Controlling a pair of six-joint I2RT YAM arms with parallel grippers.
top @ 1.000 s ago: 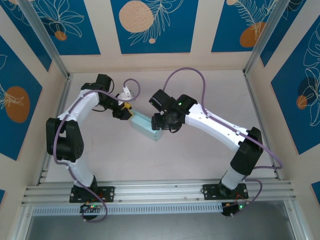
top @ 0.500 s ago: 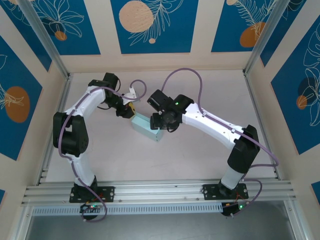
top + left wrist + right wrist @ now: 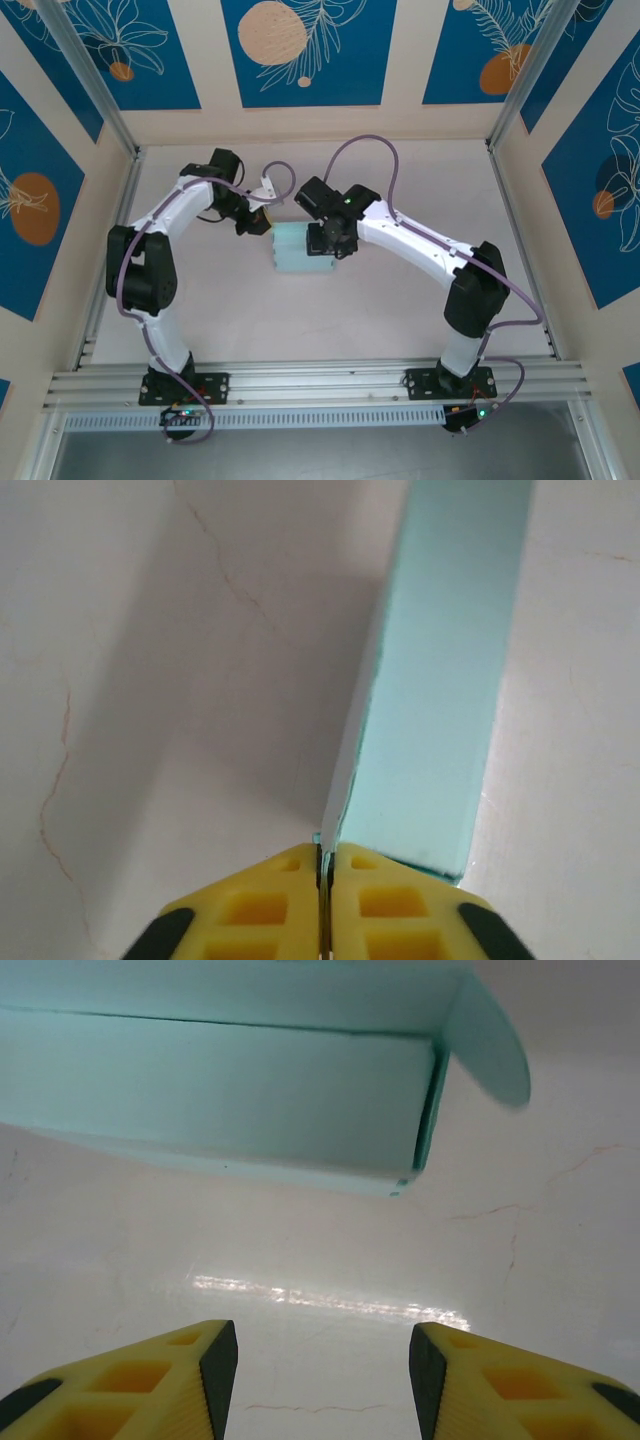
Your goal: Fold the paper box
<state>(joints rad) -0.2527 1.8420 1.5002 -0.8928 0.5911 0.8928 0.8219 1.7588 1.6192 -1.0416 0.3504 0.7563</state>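
The paper box [image 3: 297,250] is a small pale mint rectangular box lying on the table's middle. My left gripper [image 3: 262,224] is at the box's upper left corner. In the left wrist view its yellow fingers [image 3: 250,905] are shut on a thin flap edge of the paper box [image 3: 440,680], which stretches away from them. My right gripper [image 3: 330,245] sits at the box's right end, partly above it. In the right wrist view its yellow fingers [image 3: 150,1380] stand half open with bare table between them, and the paper box [image 3: 230,1090] lies beyond with a rounded tab [image 3: 490,1045] sticking out.
The white table [image 3: 400,320] is walled by blue and beige panels [image 3: 300,50] at the back and sides. An aluminium rail [image 3: 320,385] runs along the near edge by the arm bases. A purple cable [image 3: 365,150] loops above the right arm.
The box has turned from a slanted position to lie nearly square to the table. My left gripper has moved a little right with the flap; the right gripper has followed at the box's right end.
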